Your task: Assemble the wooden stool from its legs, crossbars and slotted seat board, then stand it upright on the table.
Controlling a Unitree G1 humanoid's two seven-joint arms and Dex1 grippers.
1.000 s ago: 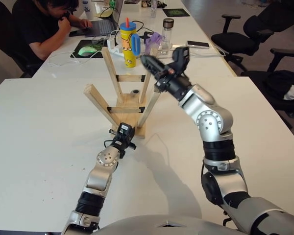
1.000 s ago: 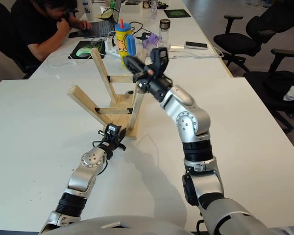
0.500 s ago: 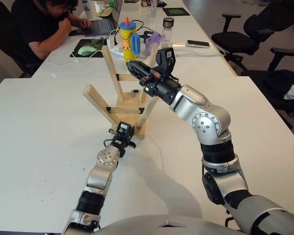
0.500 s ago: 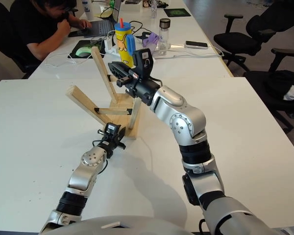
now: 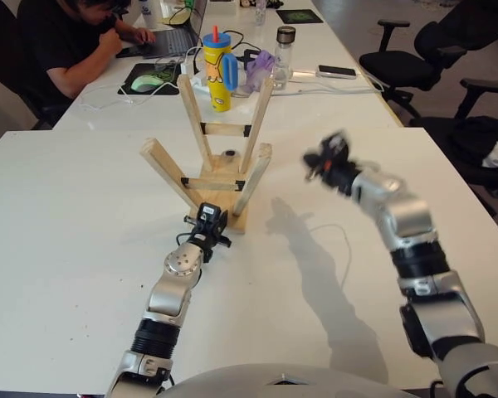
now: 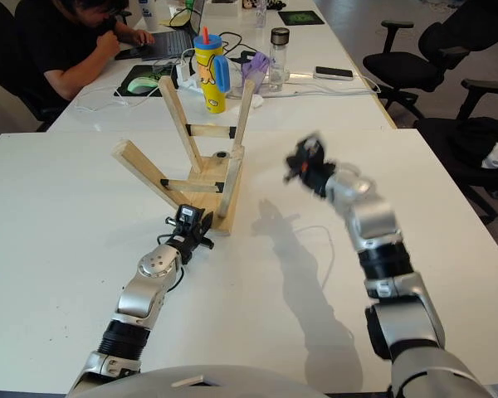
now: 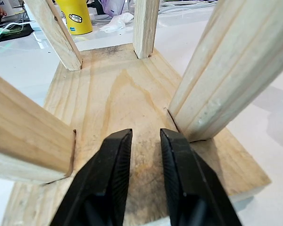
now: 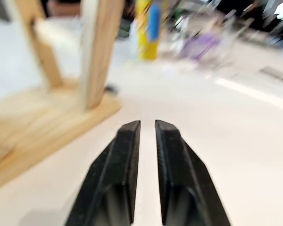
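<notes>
The wooden stool [image 5: 220, 157] stands upside down on the white table [image 5: 83, 249], seat board [image 7: 113, 99] flat and legs [image 5: 256, 124] pointing up, joined by crossbars [image 5: 224, 129]. My left gripper [image 5: 209, 222] lies at the board's near edge. Its fingers [image 7: 115, 160] rest on the board between two legs, a narrow gap between them and nothing held. My right gripper [image 5: 319, 162] hangs in the air to the right of the stool, apart from it. Its fingers [image 8: 127, 141] are nearly together and hold nothing.
A yellow cup [image 5: 217, 73], a bottle [image 5: 285, 46] and a phone [image 5: 336, 71] stand on the table behind the stool. A thin cable's shadow lies on the table's right part. Office chairs [image 5: 407, 50] stand to the right.
My right gripper has left the stool's upper legs, swung right and down away from it, and its fingers have stayed nearly together. The left arm and stool have kept still.
</notes>
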